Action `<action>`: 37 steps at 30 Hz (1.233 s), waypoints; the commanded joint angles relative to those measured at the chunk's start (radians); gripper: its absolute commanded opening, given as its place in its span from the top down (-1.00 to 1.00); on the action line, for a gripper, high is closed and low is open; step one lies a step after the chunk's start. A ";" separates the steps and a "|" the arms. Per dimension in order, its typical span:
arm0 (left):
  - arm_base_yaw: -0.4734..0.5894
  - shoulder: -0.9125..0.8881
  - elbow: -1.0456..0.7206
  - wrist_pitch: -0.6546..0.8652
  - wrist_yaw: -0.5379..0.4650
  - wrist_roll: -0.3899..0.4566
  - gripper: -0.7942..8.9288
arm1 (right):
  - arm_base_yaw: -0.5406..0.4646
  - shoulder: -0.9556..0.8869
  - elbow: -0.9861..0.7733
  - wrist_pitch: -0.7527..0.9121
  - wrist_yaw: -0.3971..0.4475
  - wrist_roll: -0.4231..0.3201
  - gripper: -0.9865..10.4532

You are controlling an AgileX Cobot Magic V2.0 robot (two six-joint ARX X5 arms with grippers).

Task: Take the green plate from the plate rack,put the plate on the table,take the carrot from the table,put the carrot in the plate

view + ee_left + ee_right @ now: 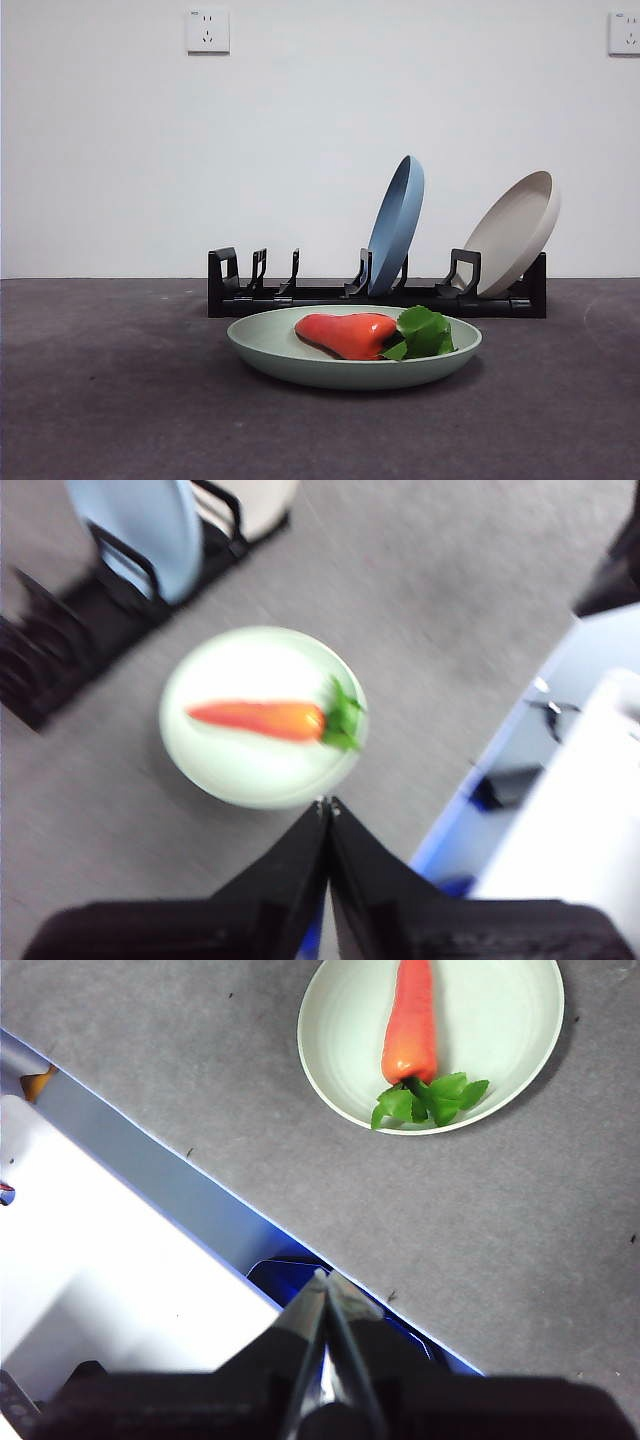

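The green plate [300, 368] sits flat on the table [110, 400], toward its near edge, in front of the plate rack [330, 294]. The carrot [345, 334] lies lengthwise in it, leaves toward the right. Both the left end effector [326, 805] and right end effector [324, 1278] are closed and empty, held off the plate.

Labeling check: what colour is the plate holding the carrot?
Pale sage green plate, carrot lying in it; clearest in the right wrist view.
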 commanded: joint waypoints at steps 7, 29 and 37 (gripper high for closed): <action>0.428 -0.147 -0.096 0.365 0.170 0.294 0.84 | 0.002 -0.001 -0.004 0.005 0.002 0.006 0.82; 0.845 -0.830 -1.095 0.818 0.179 0.220 0.84 | 0.002 -0.001 -0.004 0.005 0.002 0.006 0.82; 0.863 -0.938 -1.264 0.831 0.178 0.171 0.84 | 0.002 -0.001 -0.004 0.005 0.002 0.006 0.82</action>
